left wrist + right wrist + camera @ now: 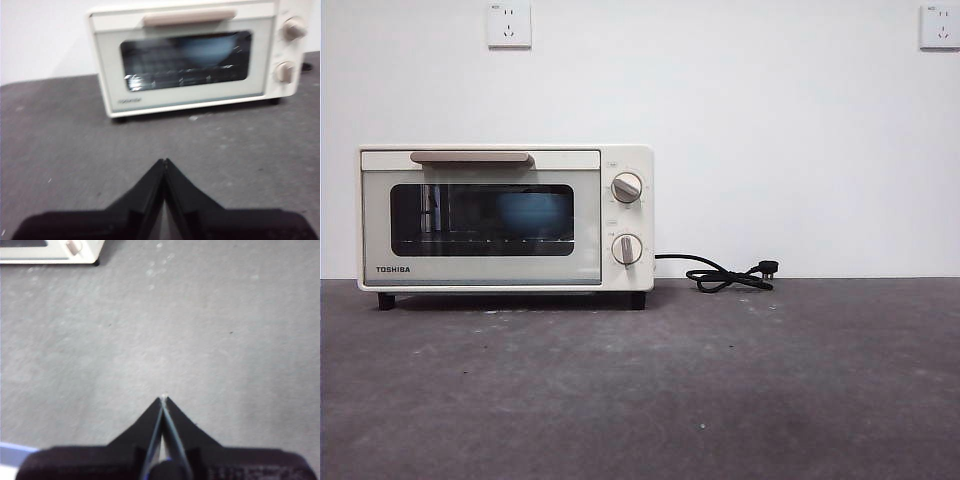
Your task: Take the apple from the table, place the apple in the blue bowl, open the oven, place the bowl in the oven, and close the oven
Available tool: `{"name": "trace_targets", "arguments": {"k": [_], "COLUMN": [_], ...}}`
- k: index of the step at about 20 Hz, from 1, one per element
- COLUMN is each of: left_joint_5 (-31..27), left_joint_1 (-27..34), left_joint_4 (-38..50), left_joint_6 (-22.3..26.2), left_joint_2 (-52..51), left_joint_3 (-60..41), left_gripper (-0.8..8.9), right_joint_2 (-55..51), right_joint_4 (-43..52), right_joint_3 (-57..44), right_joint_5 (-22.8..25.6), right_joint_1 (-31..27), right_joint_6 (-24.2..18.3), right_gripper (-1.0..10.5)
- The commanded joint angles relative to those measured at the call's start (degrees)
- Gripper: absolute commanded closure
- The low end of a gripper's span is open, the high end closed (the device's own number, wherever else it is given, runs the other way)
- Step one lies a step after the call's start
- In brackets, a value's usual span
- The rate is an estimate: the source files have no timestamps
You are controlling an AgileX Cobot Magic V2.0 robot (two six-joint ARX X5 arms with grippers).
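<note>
Front view: cream-white TOSHIBA toaster oven on dark grey speckled bench, door closed, deep blue bowl inside behind dark glass. Left gripper and right gripper pressed together, empty.

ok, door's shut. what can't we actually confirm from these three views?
- The apple: not visible anywhere; the blue bowl shows only dimly through the dark glass of the oven, so its contents are hidden.
- Left wrist view: blurred, so the oven's knob settings are unreadable.
- Right wrist view: oven cut off by the edge; only a corner shows.
- Both arms: out of the front view.
</note>
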Motion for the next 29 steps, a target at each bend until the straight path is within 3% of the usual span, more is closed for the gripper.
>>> {"name": "trace_targets", "arguments": {"k": [1,24,27,28,29], "left_joint_5": [-0.70,-0.70,-0.70,-0.70,-0.70], "left_joint_1": [-0.42,-0.42,-0.42,-0.42,-0.42], "left_joint_4": [-1.55,-1.49,-1.49,-1.49,-1.49], "left_joint_6": [-0.44,-0.37,-0.37,-0.37,-0.37], "left_joint_2": [-0.13,0.20,0.20,0.20,0.20], "left_joint_3": [-0.96,-0.96,-0.96,-0.96,-0.96], "left_gripper": [8.17,8.17,8.17,8.17,8.17], "right_joint_2": [-0.07,-0.07,-0.07,-0.09,-0.09], "right_joint_4": [-1.05,-1.05,-1.05,-1.05,-0.81], "right_joint_3": [-0.31,-0.31,-0.33,-0.33,-0.35], "right_joint_5": [0.39,0.44,1.46,2.08,2.47], "right_joint_1": [0.07,-0.20,-3.58,-6.32,-9.09], "right_joint_6": [0.44,0.42,-1.68,-4.50,-4.57], "right_gripper": [9.5,9.5,9.5,9.5,9.5]}}
